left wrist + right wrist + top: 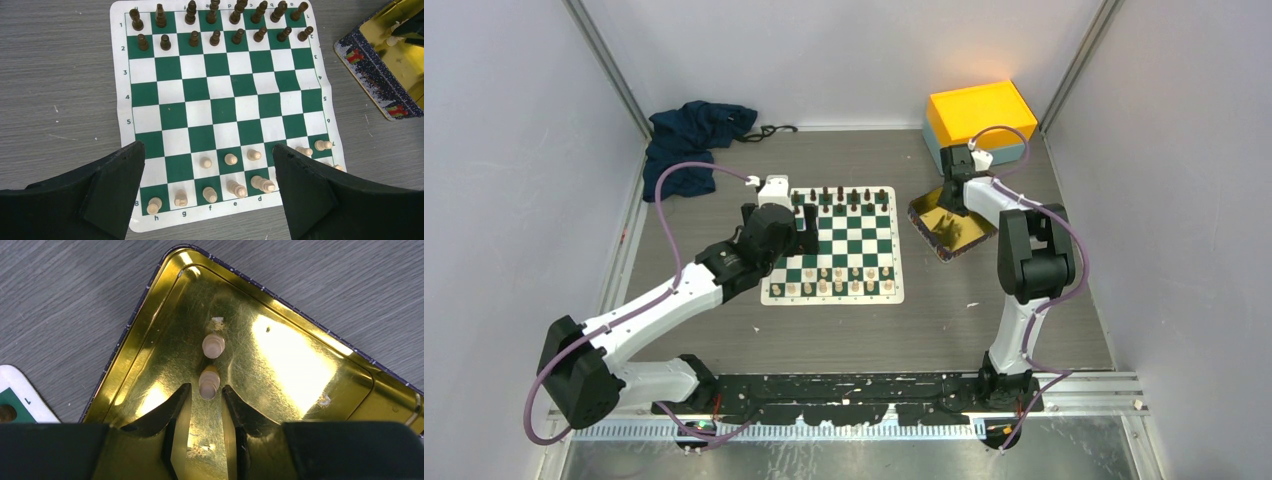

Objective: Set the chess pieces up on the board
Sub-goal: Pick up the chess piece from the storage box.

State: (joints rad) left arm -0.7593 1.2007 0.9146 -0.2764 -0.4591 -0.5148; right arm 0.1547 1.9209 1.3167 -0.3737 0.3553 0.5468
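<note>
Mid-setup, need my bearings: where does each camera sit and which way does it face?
Top external: above and behind the robot, looking down on the chessboard and gold tray; both arms show.
Left wrist: over the chessboard's cream side, facing the dark pieces; the open left gripper shows.
Right wrist: straight down into the gold tray at two cream pieces; the right gripper shows.
Shared: all three catch chessboard and gold tray.

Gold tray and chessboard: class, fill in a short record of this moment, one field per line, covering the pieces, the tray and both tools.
Board: green and white squares, white border
Dark pieces: two far rows full
Cream pieces on board: near two rows, squares g7 and h7 bare
Gold tray: holds two cream pieces
Left tool: open, above board
Right tool: open, tips flanking nearer tray piece
</note>
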